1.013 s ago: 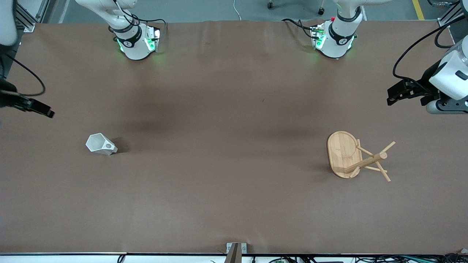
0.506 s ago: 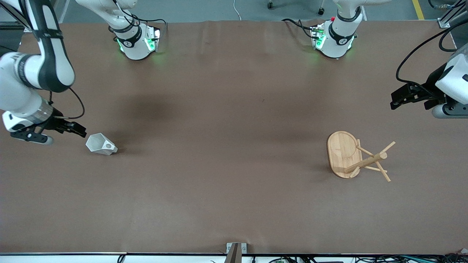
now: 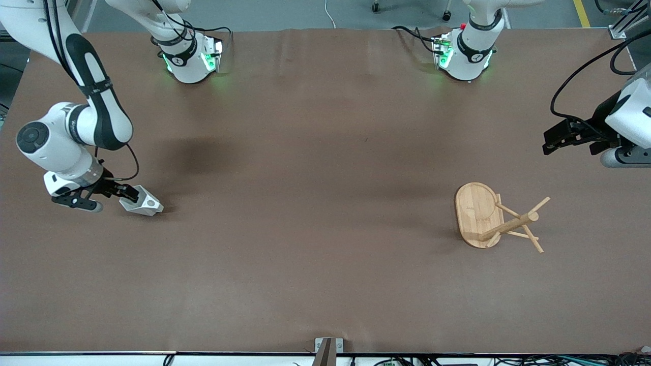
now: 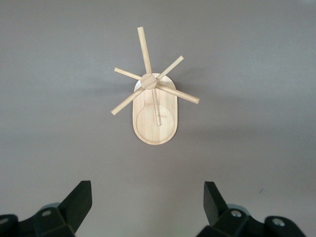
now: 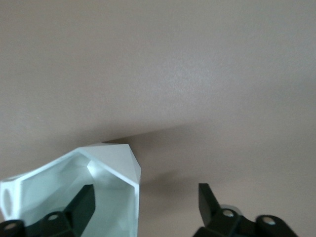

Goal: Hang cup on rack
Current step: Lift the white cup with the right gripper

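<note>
The white faceted cup lies on its side on the brown table toward the right arm's end, its holed tab facing up. My right gripper is open at the cup's mouth. In the right wrist view one finger is inside the cup and the other is outside, with the cup's wall between them. The bamboo rack stands upright toward the left arm's end. My left gripper is open and empty in the air over bare table beside the rack. The left wrist view shows that gripper and the rack.
The two arm bases stand along the table's edge farthest from the front camera. A small metal bracket sits at the edge nearest that camera. Cables hang by the left gripper.
My right arm has swung in from the table's end and down to the cup, and one finger now sits in its mouth. The left gripper has shifted only slightly. The cup and rack have not moved.
</note>
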Available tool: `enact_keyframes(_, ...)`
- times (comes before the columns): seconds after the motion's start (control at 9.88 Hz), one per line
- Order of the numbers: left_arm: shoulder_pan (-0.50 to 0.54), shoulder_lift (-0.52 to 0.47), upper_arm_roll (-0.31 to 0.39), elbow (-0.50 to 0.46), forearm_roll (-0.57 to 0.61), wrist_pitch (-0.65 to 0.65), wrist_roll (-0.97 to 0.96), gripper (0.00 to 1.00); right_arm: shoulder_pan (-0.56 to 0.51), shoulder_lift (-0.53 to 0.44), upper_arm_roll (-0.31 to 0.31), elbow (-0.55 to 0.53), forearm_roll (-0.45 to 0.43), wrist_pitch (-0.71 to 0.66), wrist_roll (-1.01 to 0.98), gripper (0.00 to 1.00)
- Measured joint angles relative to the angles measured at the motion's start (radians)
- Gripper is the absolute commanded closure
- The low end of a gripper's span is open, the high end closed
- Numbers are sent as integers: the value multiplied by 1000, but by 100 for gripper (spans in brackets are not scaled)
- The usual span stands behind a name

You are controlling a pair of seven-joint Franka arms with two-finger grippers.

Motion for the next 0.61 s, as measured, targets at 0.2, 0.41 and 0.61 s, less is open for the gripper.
enact_keyframes(0.2, 3, 6, 4, 10, 0, 0, 0, 0, 0, 6, 0, 0, 4, 3, 0, 66)
enact_keyframes(0.41, 7, 7, 6, 11, 0, 0, 0, 0, 0, 6, 0, 0, 32, 5, 0, 99)
enact_keyframes(0.61, 19, 7, 6, 11, 4, 0, 0, 0, 0, 7, 1, 0, 73, 6, 0, 100)
